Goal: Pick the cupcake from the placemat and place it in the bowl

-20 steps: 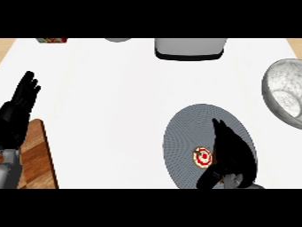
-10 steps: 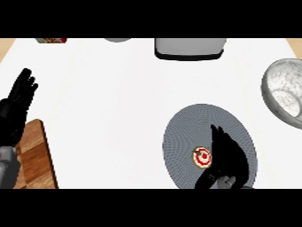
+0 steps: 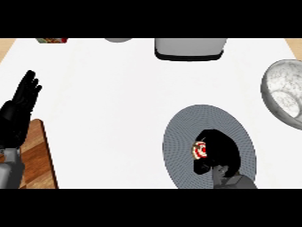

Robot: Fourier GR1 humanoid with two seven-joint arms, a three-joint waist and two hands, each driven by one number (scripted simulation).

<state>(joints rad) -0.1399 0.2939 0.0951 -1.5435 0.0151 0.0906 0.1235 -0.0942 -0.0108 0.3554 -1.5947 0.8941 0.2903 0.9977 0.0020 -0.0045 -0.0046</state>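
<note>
A small cupcake [image 3: 199, 150] with red and white topping sits on the round grey placemat [image 3: 186, 124] at the lower right. My right hand [image 3: 222, 148] lies over it from the right, fingers curled round its side and hiding most of it. The marbled grey bowl [image 3: 296, 99] stands at the right edge, apart from the placemat. At the left edge my left hand [image 3: 14, 116] rests open, fingers up.
A wooden board [image 3: 36, 159] lies at the lower left under my left forearm. A grey appliance [image 3: 190, 48] stands at the back centre, with a pale round object [image 3: 118, 40] and a small red-green item [image 3: 52, 40] at the back left.
My right hand has curled its fingers in around the cupcake and moved slightly forward. The left hand has stayed where it was.
</note>
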